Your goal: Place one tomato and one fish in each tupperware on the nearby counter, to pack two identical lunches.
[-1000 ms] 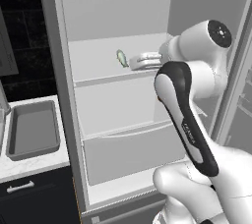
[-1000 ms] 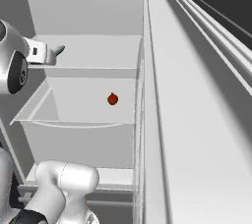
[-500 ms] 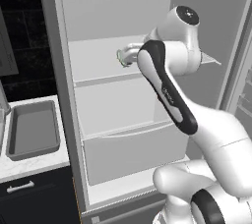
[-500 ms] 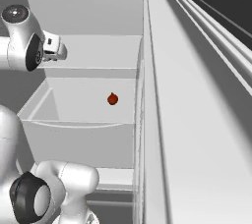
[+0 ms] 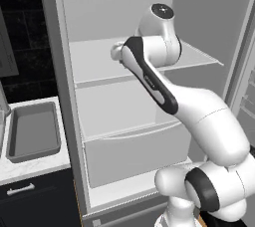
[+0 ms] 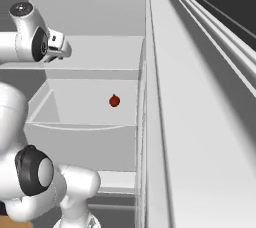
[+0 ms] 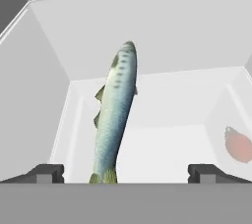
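1. The gripper [image 7: 126, 174] reaches into the open fridge [image 5: 64, 96] at its upper shelf [image 5: 94, 61]; the fingers [image 7: 47, 173] are spread wide, holding nothing.
2. A silvery-green fish [image 7: 114, 115] lies on the shelf just ahead of the fingers, tail toward the hand and head toward the back wall.
3. A red tomato [image 6: 114, 101] sits on the clear shelf [image 6: 80, 127] below.
4. One grey tupperware [image 5: 32, 132] rests on the marble counter [image 5: 30, 164], at its edge beside the fridge.
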Tool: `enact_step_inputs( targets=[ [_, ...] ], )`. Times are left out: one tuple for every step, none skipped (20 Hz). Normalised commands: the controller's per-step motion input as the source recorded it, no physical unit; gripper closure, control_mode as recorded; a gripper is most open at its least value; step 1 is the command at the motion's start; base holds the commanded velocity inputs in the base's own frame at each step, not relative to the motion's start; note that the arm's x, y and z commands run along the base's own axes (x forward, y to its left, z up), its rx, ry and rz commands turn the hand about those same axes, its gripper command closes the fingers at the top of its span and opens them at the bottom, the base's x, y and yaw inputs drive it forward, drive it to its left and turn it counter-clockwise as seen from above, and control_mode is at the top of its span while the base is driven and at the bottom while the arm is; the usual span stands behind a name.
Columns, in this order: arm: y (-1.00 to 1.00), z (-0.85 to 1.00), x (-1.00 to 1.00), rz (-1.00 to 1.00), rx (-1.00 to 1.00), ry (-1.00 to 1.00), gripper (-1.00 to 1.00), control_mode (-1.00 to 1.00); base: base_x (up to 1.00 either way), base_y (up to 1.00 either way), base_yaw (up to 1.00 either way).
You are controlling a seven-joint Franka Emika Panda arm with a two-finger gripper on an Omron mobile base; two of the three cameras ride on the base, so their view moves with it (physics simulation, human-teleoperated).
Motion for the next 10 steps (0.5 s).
enact_step_inputs(
  targets=[
    [0.00, -0.18, 0.52, 0.00, 0.00, 0.05, -1.00, -1.00, 0.00, 0.00, 0.00],
    [0.00, -0.19, 0.54, 0.00, 0.00, 0.05, -1.00, -1.00, 0.00, 0.00, 0.00],
    [0.00, -0.21, 0.55, 0.00, 0.00, 0.05, -1.00, -1.00, 0.00, 0.00, 0.00],
    [0.04, -0.19, 0.56, 0.00, 0.00, 0.05, -1.00, -1.00, 0.00, 0.00, 0.00],
    [0.13, -0.16, 0.51, 0.00, 0.00, 0.02, -1.00, -1.00, 0.00, 0.00, 0.00],
    [0.20, -0.16, 0.51, 0.00, 0.00, 0.02, -1.00, -1.00, 0.00, 0.00, 0.00],
    [0.27, -0.16, 0.46, 0.00, -0.02, 0.00, -1.00, -1.00, 0.00, 0.00, 0.00],
    [0.27, -0.17, 0.46, 0.00, -0.02, 0.00, -1.00, -1.00, 0.00, 0.00, 0.00],
    [0.31, -0.20, 0.43, 0.00, -0.03, 0.00, -1.00, -1.00, 0.00, 0.00, 0.00],
    [0.33, -0.21, 0.43, 0.00, -0.03, 0.00, -1.00, -1.00, 0.00, 0.00, 0.00]
  ],
)
